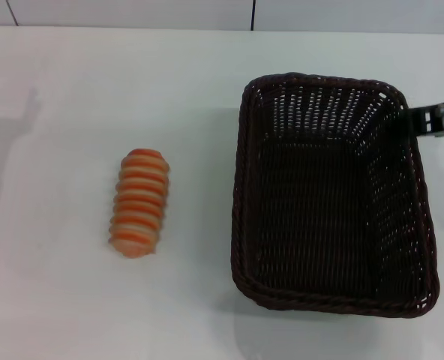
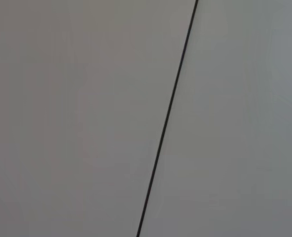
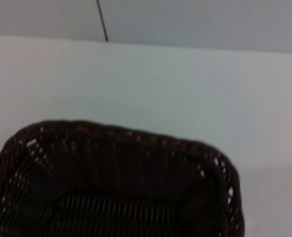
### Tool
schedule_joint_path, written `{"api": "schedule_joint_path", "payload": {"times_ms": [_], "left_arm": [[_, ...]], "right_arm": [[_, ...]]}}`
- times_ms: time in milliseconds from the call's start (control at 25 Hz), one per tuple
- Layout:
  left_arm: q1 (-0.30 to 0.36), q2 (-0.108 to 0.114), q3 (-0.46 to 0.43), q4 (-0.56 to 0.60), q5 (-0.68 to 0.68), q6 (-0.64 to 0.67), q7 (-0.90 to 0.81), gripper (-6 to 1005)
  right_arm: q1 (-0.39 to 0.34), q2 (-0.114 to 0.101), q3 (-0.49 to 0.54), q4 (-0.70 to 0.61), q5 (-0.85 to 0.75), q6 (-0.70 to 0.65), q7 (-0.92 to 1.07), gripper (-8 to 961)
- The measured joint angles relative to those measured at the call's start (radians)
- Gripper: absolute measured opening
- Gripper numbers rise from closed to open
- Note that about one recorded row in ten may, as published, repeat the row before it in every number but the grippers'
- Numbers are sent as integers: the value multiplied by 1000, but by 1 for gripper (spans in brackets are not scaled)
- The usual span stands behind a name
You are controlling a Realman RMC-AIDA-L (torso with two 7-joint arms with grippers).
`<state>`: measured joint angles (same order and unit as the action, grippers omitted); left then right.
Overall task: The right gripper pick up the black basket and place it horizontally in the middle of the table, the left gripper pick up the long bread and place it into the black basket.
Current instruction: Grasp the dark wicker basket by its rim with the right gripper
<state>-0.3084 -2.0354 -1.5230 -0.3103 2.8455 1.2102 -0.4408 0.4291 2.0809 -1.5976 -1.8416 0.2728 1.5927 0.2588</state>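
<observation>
The black basket (image 1: 239,195) stands on the right half of the white table (image 1: 72,97), its long side running away from me. My right gripper (image 1: 419,120) reaches in from the right edge and meets the basket's far right rim corner. The right wrist view looks down on the basket's braided rim (image 3: 126,134) and into its weave from close above. The long bread (image 1: 139,202), striped orange and cream, lies alone on the table left of the basket, a hand's width from it. The left gripper shows in no view.
A pale wall with a dark vertical seam (image 1: 253,13) runs behind the table's far edge. The left wrist view holds only flat pale panels split by a thin dark seam (image 2: 168,113).
</observation>
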Motion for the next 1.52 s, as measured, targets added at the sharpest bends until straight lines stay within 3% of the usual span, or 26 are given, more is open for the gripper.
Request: {"api": "schedule_joint_path", "payload": {"times_ms": [600,1160,1520], "left_arm": [[2,12,-35,2,-1,0,-2,870],[2,13,-60,13,-2,3,-3,870],[2,10,-67,13,-1,5,-3,870]], "right_arm": [[22,1,-56,65,2,92,88,758],[50,1,-96,189,17,6,94,756],[60,0,-141,199,36,-17,96,726]]}}
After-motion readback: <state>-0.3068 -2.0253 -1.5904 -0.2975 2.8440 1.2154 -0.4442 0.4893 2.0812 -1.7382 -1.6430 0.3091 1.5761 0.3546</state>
